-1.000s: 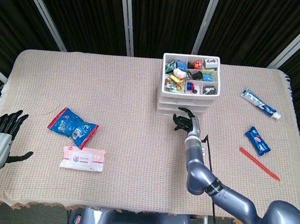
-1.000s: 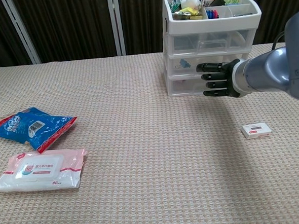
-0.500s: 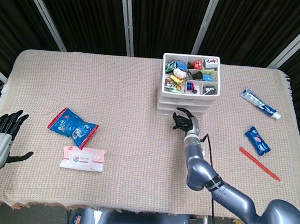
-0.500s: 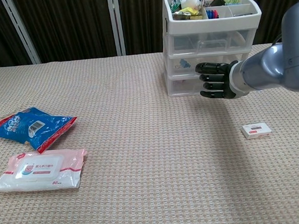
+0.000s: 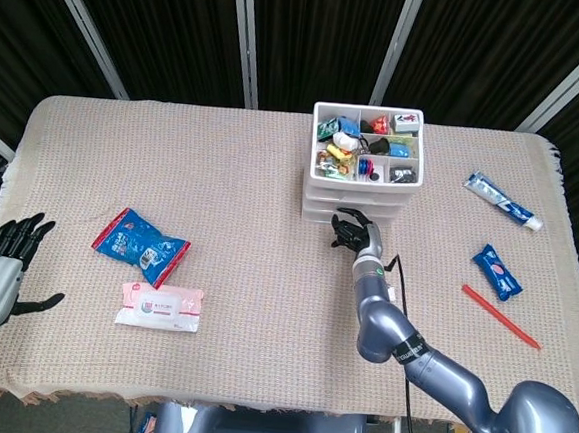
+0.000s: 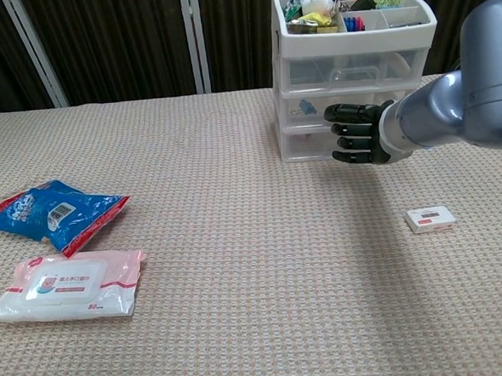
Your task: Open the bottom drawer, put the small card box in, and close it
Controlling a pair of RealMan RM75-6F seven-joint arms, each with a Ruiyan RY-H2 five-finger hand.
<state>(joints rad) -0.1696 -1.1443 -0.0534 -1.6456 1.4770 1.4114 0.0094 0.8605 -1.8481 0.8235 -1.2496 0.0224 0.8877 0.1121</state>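
- The drawer unit stands at the far side of the table, its bottom drawer closed.
- My right hand hangs just in front of that bottom drawer, fingers curled inward and holding nothing.
- My left hand rests at the table's left edge, fingers spread and empty.
- The small card box lies flat on the cloth, apart from my right hand.

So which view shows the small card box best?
The chest view: the small card box lies flat and unobstructed on the table, right of the right hand. In the head view I cannot make it out; the arm likely hides it.
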